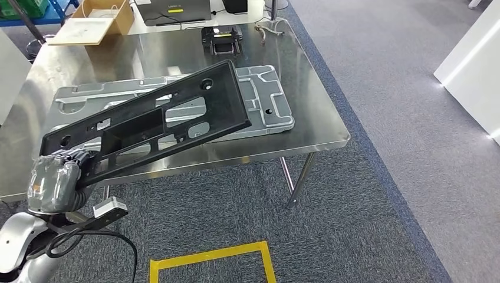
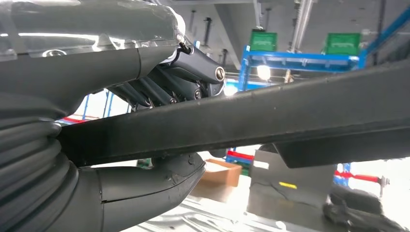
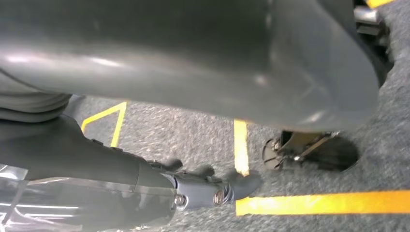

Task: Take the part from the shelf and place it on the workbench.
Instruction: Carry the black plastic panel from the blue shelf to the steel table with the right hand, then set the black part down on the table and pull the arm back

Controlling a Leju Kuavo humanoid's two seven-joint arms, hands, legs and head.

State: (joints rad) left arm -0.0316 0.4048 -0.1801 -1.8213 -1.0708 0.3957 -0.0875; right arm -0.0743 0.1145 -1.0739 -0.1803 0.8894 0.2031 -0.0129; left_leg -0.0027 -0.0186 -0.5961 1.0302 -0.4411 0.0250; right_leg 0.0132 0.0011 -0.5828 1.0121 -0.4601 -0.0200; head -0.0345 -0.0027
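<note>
A long black part is held at its near-left end by the left robot hand, thumb below and fingers above, and is carried tilted over the steel bench, above a grey moulded tray. The right robot hand is seen hanging over grey carpet with yellow tape lines; its fingers appear loosely curled on nothing, though blur limits certainty. A cardboard box is noted at the bench's far-left corner.

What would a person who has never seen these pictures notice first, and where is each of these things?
The long black part stands out first: the left hand holds it by its near end, slanted above the steel workbench. Under its far end a grey moulded tray lies on the bench. The right hand hangs over grey carpet marked with yellow tape.
</note>
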